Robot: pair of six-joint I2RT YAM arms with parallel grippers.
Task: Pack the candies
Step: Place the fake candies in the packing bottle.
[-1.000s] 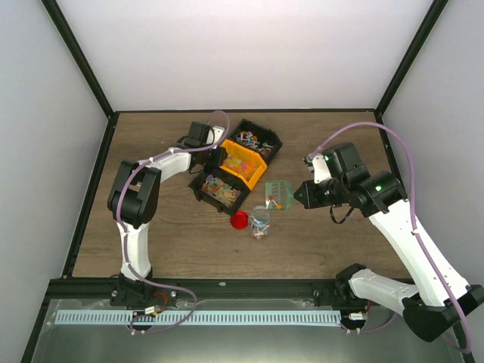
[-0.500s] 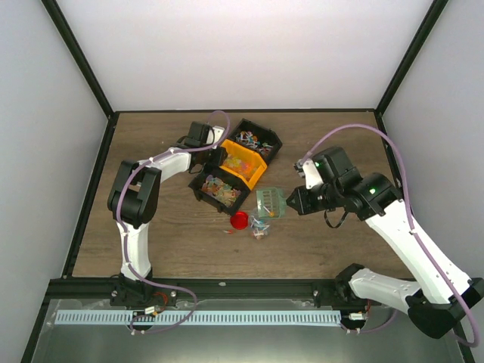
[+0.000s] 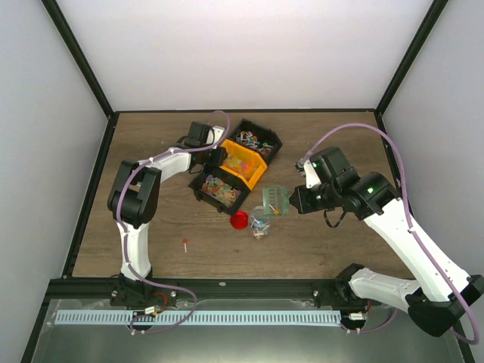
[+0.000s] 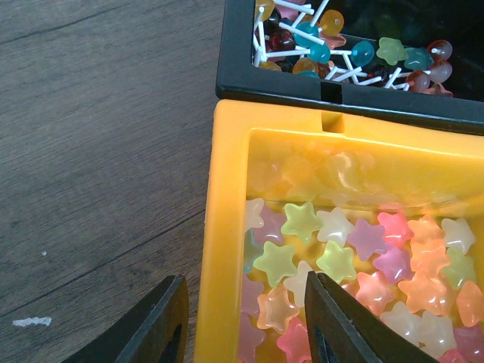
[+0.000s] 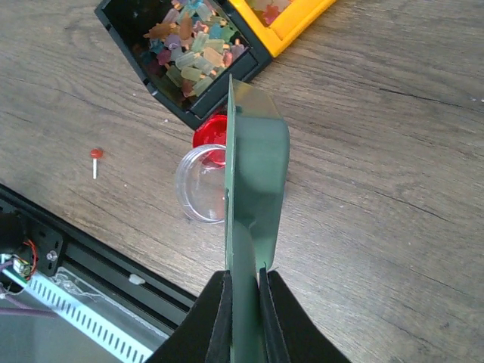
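Green scoop (image 5: 257,174), clamped in the right gripper (image 5: 243,281), seems to tip candies (image 3: 259,225) into the jar (image 5: 198,185), needing steady aim next; left gripper (image 4: 246,291) stands apart astride the yellow bin wall (image 4: 227,227).

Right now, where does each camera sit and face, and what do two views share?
Top external: high behind the bases, facing down at the table; left arm and right arm show.
Left wrist: on the left hand, facing down at the yellow bin of star candies; fingers show.
Right wrist: on the right hand, facing down past the green scoop at the jar; fingers show.
Shared: top and right wrist both show the red lid and a stray lollipop.
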